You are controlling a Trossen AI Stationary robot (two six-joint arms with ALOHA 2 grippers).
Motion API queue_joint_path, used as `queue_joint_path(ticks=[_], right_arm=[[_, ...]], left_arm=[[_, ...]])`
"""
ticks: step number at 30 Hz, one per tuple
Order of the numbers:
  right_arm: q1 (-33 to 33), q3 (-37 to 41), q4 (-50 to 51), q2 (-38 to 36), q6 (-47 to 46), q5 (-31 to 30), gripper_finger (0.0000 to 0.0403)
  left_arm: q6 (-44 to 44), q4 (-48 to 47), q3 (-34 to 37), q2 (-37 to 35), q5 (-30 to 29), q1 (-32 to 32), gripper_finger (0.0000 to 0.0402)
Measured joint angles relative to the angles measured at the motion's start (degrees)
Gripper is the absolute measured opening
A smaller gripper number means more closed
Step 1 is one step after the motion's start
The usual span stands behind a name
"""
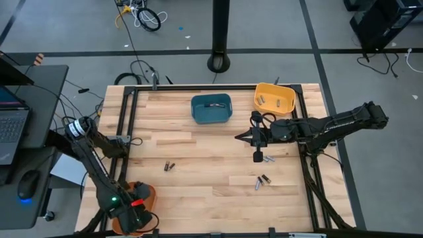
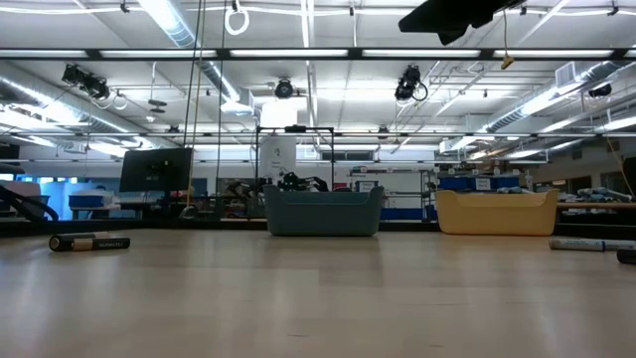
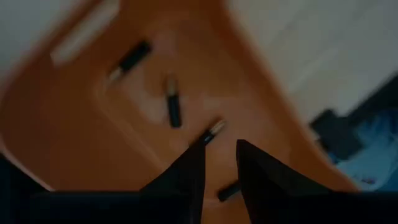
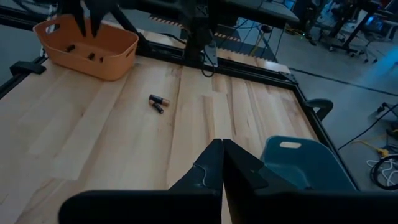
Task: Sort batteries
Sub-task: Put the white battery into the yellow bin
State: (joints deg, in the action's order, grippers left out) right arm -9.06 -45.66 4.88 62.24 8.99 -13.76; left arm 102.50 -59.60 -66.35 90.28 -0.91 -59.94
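My left gripper (image 3: 219, 149) hangs open over the orange bin (image 3: 74, 137) at the table's near left corner, fingers pointing down. Several small dark batteries lie on the bin's floor, among them one (image 3: 173, 107) in the middle and one (image 3: 211, 132) just past the fingertips. Nothing sits between the fingers. My right gripper (image 4: 222, 146) is shut and holds nothing, raised above the table's right half (image 1: 239, 137). Loose batteries lie on the wood: a pair (image 1: 169, 166) left of centre, and others (image 1: 267, 158) (image 1: 261, 180) at the right.
A blue bin (image 1: 211, 109) stands at the far middle. A yellow bin (image 1: 274, 98) with batteries inside stands at the far right. A black frame (image 1: 125, 125) runs round the table. Bare wood lies in the table's middle.
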Motion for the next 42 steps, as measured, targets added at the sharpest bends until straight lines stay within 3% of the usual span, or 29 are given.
queue_joint_path(ticks=[5, 8, 12, 15, 22, 29, 32, 42], right_arm=[[-0.3, -2.5, 3.9, 0.0, -1.2, -0.1, 0.0014], [-0.9, -3.3, 7.0, 0.0, -2.9, -0.1, 0.0016], [-2.4, -3.4, 10.8, 0.0, -5.9, -0.2, 0.0015], [-4.1, -3.4, 13.8, 0.0, -9.0, -1.6, 0.0015], [-9.0, -3.4, 18.8, 0.1, -17.4, -6.8, 0.0016], [-13.7, -2.0, 20.8, 1.2, -25.1, -10.7, 0.0018], [-14.6, 0.0, 21.4, 1.4, -30.1, -11.8, 0.0019], [-16.1, 9.5, 26.5, 1.4, -51.2, -10.1, 0.0033]], left_arm=[[-4.7, -8.7, -8.3, 0.0, -14.4, 0.0, 0.0089], [-8.2, -10.8, -9.4, -0.8, -23.3, 0.6, 0.0065], [-15.6, -10.6, -7.7, -2.1, -28.8, 4.1, 0.0013], [-24.0, -8.0, -5.2, -3.2, -30.6, 8.0, 0.0008], [-53.0, 15.9, 4.9, -8.2, -29.2, 19.4, 0.0004], [-77.5, 47.0, 17.6, -11.4, -17.7, 32.8, 0.0003], [-84.0, 56.4, 21.1, -11.1, -12.5, 37.9, 0.0003], [-94.7, 69.9, 24.8, -10.7, -10.2, 46.8, 0.0004]])
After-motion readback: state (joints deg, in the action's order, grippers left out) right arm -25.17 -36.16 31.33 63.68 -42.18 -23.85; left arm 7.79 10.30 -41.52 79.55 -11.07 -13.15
